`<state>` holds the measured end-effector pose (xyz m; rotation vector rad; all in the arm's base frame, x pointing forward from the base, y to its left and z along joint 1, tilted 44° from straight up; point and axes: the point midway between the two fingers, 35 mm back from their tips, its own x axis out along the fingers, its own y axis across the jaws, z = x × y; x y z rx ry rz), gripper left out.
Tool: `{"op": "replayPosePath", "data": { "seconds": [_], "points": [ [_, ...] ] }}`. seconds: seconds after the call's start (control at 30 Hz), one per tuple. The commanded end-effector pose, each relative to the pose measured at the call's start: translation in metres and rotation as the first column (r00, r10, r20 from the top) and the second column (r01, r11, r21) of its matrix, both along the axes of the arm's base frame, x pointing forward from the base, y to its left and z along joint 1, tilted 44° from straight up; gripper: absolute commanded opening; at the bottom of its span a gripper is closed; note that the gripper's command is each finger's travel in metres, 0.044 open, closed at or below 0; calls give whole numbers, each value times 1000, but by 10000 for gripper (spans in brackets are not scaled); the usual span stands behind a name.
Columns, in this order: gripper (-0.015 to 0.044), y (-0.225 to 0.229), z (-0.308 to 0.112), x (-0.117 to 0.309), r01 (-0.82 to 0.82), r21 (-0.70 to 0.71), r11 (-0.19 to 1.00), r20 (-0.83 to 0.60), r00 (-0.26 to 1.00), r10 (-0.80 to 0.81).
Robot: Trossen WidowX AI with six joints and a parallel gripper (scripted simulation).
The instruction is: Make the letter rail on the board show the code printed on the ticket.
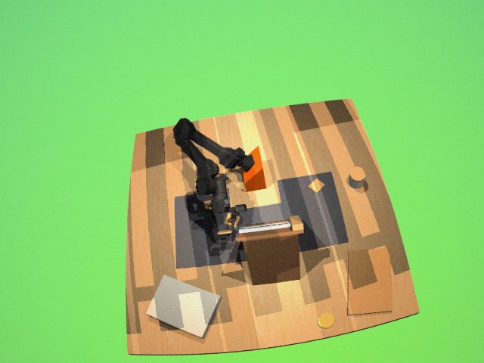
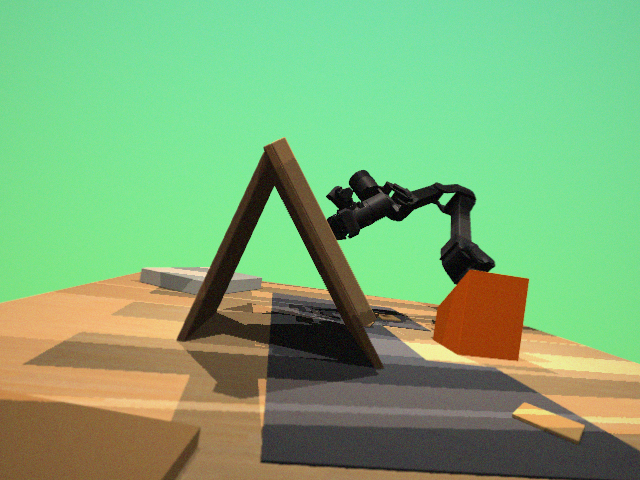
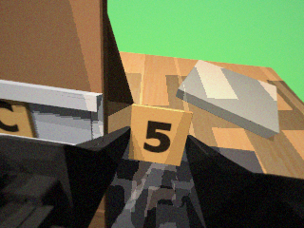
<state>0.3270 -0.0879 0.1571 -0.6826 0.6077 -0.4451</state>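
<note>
My gripper point(image 1: 224, 232) point(image 3: 158, 134) is shut on the 5 tile point(image 3: 157, 151), which stands upright between the fingers. It is raised, just beyond the open end of the pale rail point(image 1: 265, 227) point(image 3: 52, 93), with a gap between tile and rail. A C tile point(image 3: 25, 124) sits in the rail, partly cut off by the wrist view's left edge. The rail is on the leaning brown board point(image 1: 273, 258) point(image 2: 320, 248) point(image 3: 52, 38). One loose tile point(image 1: 316, 184) point(image 2: 549, 422) lies on the dark mat point(image 1: 336, 226) point(image 2: 320, 444). Another tan piece point(image 1: 207, 204) shows beside the arm. No ticket code is legible.
An orange wedge block point(image 1: 255, 178) point(image 2: 480, 315) stands near the arm's base. A grey slab point(image 1: 168, 296) point(image 2: 201, 279) point(image 3: 233, 102), a yellow disc point(image 1: 326, 320), a round cylinder point(image 1: 356, 177) and a flat brown panel point(image 1: 369, 285) point(image 2: 93, 439) are around the counter's sides.
</note>
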Motion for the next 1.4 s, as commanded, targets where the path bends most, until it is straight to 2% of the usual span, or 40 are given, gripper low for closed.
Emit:
{"op": "replayPosePath", "data": {
  "seconds": [0.0, 1.37],
  "points": [
    [0, 1, -3, -1, 5, 2, 1000, -2, 1000, -5],
    [0, 16, -18, 3, 5, 3, 1000, -2, 1000, -5]
  ]
}}
